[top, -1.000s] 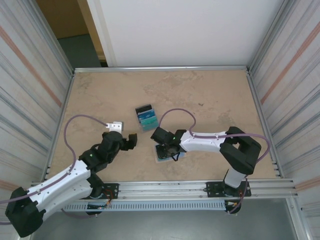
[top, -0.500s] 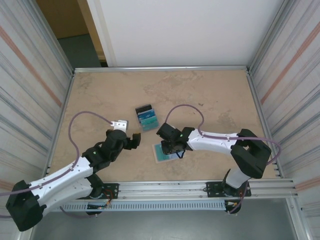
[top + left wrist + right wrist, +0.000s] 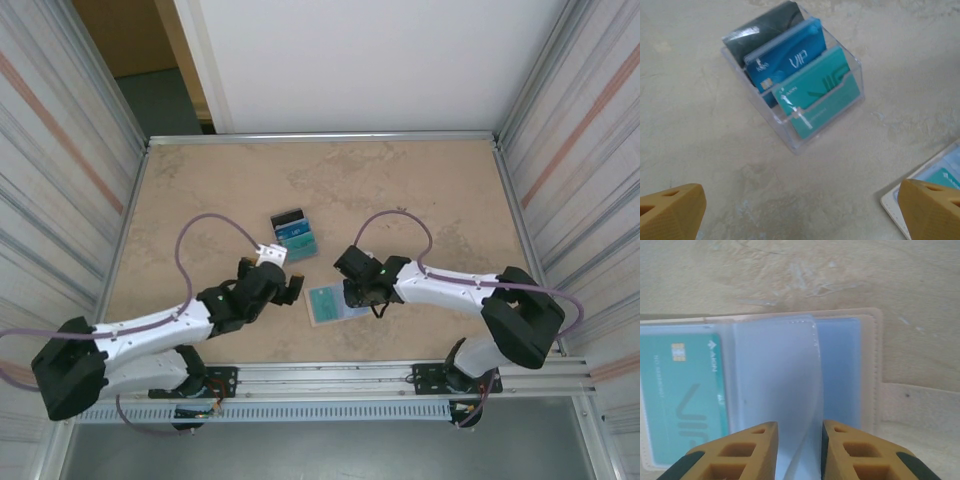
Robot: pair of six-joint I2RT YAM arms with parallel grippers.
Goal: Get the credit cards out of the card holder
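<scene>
1. Our right fingers [image 3: 740, 452] stand nearly closed, with a narrow gap between them. They are at a clear sleeve leaf [image 3: 775, 370] of the card holder [image 3: 867, 365], and the leaf bows up off the open faces.
2. Our left fingers [image 3: 670, 212] are spread wide and hold nothing, with bare worktop [image 3: 705, 125] between them.
3. In the right wrist view, a teal card [image 3: 685, 395] sits in the pocket at 9 o'clock of the bowed leaf. Its chip end is toward 12 o'clock and its long side runs 12 to 6.
4. In the top view, the card holder lies open and flat on the worktop, near the front centre. Our left fingers are just beside it at 9 o'clock and our right fingers are over its 3 o'clock edge. Its long axis runs roughly 9 to 3, with the 3 o'clock end tipped slightly toward the far side.
5. A clear box [image 3: 827, 117] stands apart at the holder's 11 o'clock in the top view. It carries a dark card [image 3: 760, 30], a blue card [image 3: 790, 57] and another teal one, all on edge and leaning.
6. In the left wrist view, that box lies toward 12 o'clock of our left fingers. A corner of the holder shows at 4 o'clock.
</scene>
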